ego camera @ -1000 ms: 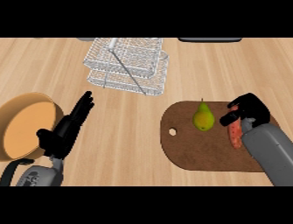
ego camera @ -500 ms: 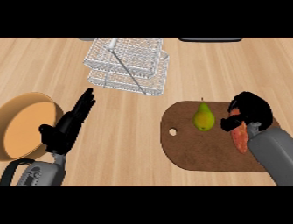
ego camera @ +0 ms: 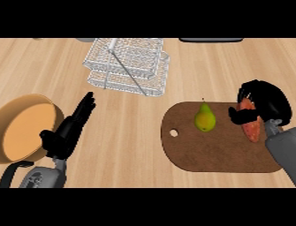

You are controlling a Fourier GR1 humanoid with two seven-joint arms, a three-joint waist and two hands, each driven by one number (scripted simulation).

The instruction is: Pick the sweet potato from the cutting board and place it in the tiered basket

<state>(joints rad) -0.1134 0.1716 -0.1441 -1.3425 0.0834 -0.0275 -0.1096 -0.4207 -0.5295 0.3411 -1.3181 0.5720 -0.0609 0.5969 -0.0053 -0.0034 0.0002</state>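
- Your right robot hand (ego camera: 262,102) sat over the right edge of the cutting board (ego camera: 209,152), fingers curled over the sweet potato (ego camera: 252,126) and thumb against its left side.
- The sweet potato lay along that right edge; you could not tell whether it rested on the board or was lifted clear.
- A pear (ego camera: 204,117) lay nearer the board's middle, just left of the thumb.
- The tiered basket (ego camera: 129,65) stood near the far edge of the desk (ego camera: 196,75), well apart from the board.
- Your left robot hand (ego camera: 69,128) rested spread, fingers straight, beside an orange bowl (ego camera: 16,132) at the desk's left edge.
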